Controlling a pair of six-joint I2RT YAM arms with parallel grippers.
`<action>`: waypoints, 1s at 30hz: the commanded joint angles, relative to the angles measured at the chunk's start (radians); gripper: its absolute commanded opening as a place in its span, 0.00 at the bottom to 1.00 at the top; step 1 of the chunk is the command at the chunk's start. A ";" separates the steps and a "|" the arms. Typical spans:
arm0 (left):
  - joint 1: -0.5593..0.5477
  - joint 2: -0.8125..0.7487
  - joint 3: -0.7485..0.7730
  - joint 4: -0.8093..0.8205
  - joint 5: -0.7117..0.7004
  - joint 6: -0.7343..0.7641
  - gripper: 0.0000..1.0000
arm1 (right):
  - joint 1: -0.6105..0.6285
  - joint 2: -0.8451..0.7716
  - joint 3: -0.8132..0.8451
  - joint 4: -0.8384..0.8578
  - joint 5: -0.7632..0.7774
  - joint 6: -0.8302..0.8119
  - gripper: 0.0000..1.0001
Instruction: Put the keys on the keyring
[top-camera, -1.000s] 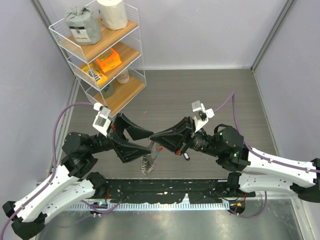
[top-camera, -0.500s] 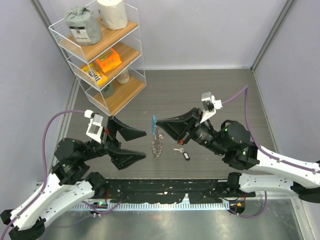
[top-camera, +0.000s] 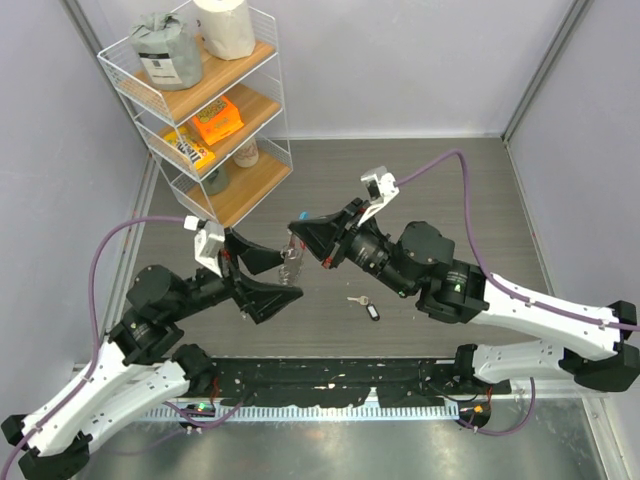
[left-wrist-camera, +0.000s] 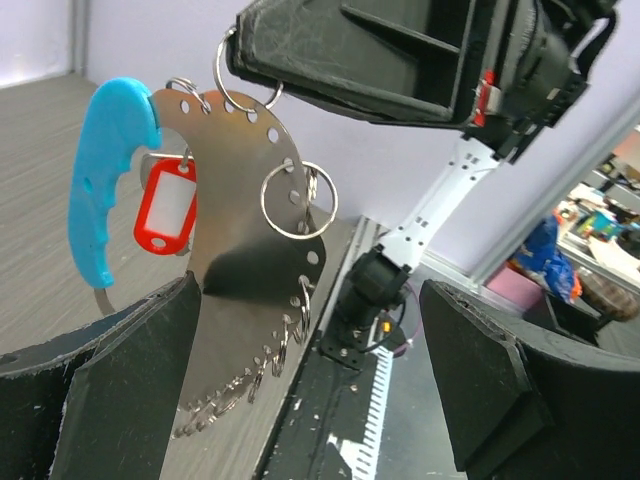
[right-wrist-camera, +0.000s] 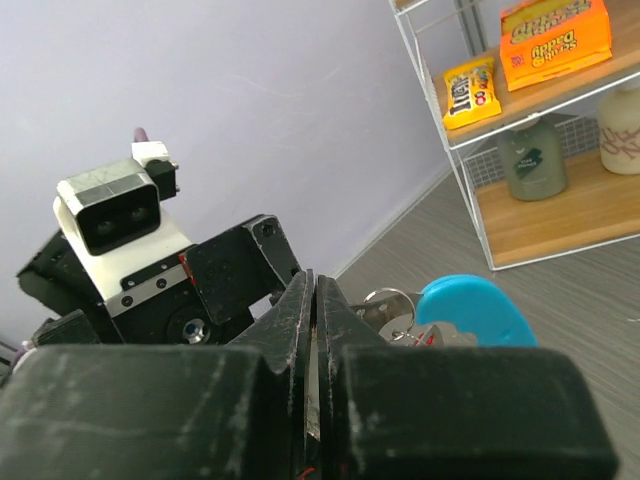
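Hanging keyring (left-wrist-camera: 108, 172) clamped in right pincer (right-wrist-camera: 313, 288), dangling between wide-apart fingers of left pincer (left-wrist-camera: 310, 298)

Keyring (left-wrist-camera: 240, 190): bare metal sheet, smooth, near mirror-shiny. Wire rings (left-wrist-camera: 298, 200) have the same steel look. Blue tag (left-wrist-camera: 105, 170) & red tag (left-wrist-camera: 167, 205): glossy plastic. My right end effector (right-wrist-camera: 312, 282) & left end effector (left-wrist-camera: 308, 300): matt black plastic, scuffed. Surface (top-camera: 430, 190): matt grey wood-grain. Shelf (top-camera: 250, 190): white wire w/ wood boards.

The right gripper (right-wrist-camera: 313, 290) hides most of the keyring (right-wrist-camera: 472, 312) in its wrist view.
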 joint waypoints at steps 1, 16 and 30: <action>-0.005 -0.014 0.047 -0.064 -0.121 0.068 1.00 | 0.005 0.017 0.069 0.026 0.042 0.024 0.06; -0.005 0.009 0.041 -0.130 -0.342 0.194 0.84 | 0.037 0.072 0.129 0.026 0.015 0.041 0.06; -0.005 -0.027 0.059 -0.145 -0.331 0.168 0.00 | 0.040 -0.012 0.069 -0.004 0.027 0.041 0.06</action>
